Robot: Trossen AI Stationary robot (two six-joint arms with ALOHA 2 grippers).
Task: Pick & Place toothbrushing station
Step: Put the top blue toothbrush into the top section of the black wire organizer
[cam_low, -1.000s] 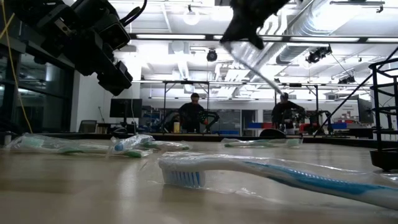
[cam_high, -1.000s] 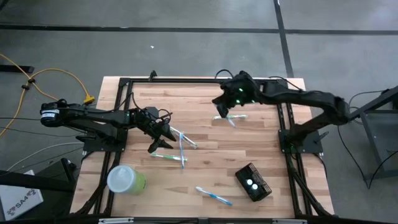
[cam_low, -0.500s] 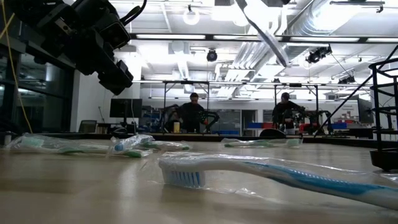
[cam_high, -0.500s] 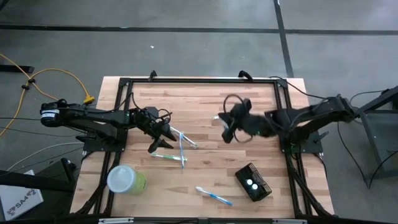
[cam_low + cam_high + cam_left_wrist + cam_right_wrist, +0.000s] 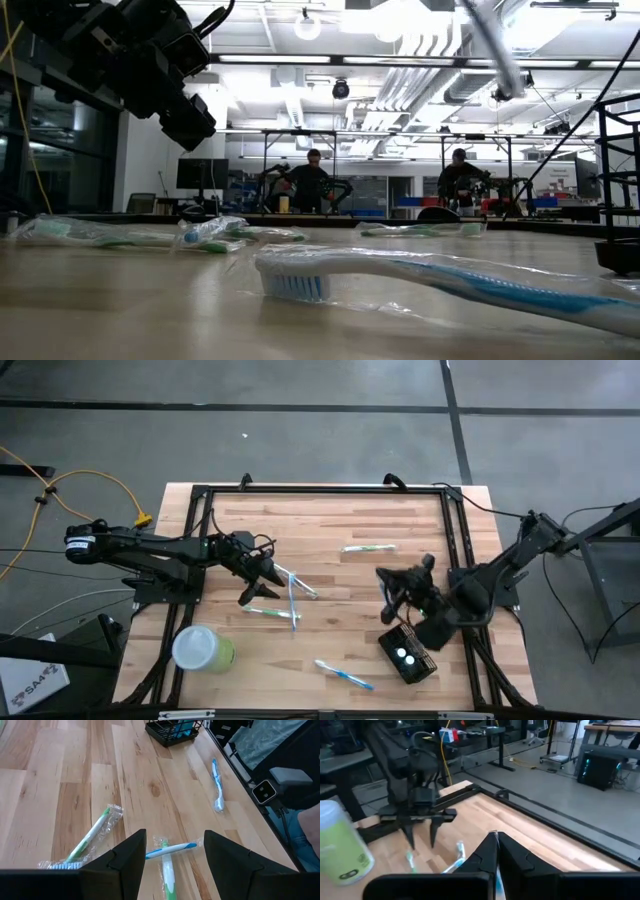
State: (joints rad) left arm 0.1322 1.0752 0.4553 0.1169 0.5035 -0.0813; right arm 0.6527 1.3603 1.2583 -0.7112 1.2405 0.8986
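The black wire-mesh holder [image 5: 407, 655] stands on the table at the near right, with something white inside; it also shows far off in the left wrist view [image 5: 172, 729]. My right gripper [image 5: 388, 588] hovers just beyond the holder, shut on a wrapped toothbrush [image 5: 495, 48]. My left gripper [image 5: 255, 585] is open and empty, hovering above three wrapped toothbrushes [image 5: 170, 851] that lie on the table's left middle. Another wrapped toothbrush [image 5: 368, 547] lies flat at the far middle. A blue one [image 5: 343, 676] lies near the front edge. My right gripper pinches the wrapped toothbrush between its two shut fingers [image 5: 496, 845]. A bluish-white bit of it [image 5: 497, 881] shows between them. In the low view the toothbrush slants down from the gripper, clear of the table. Which part of it the fingers are on is hidden by the gripper.
A lime-green cup with a whitish lid [image 5: 205, 648] lies at the near left. A black frame [image 5: 320, 490] runs around the table top. People stand in the room far behind the table [image 5: 313, 180]. Bare wood lies between the holder and the left toothbrushes.
My right gripper has moved from the table's far middle toward the near right, coming above the black holder and carrying the wrapped toothbrush clear of the table. One toothbrush has stayed on the table at the far middle.
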